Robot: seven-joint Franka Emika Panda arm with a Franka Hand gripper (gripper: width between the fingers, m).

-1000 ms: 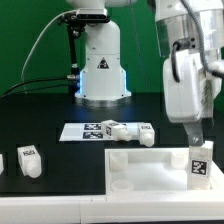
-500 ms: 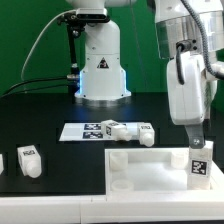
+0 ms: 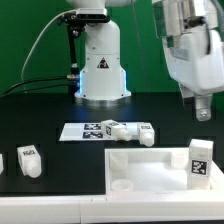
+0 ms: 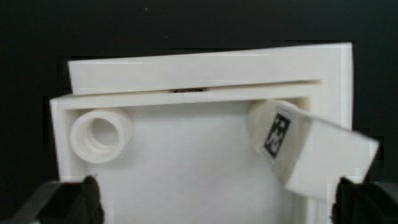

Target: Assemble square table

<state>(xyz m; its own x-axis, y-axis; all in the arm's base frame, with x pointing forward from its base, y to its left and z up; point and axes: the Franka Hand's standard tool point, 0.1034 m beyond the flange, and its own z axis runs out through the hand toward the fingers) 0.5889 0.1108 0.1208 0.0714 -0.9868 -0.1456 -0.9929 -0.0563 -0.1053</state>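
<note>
One smooth white square top (image 3: 150, 172), round holes; one chunky tagged leg (image 3: 199, 160) upright on it, three loose legs (image 3: 118, 129) off it. Gripper (image 3: 201, 110) above, spread wide, empty.

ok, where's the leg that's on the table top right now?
Exterior view's right: the leg stands upright on the square table top near its edge on that side, below the open end effector, not touching it.

table top (image 3: 150, 172) runs off the exterior view's right edge; wrist view is blurred.
</note>
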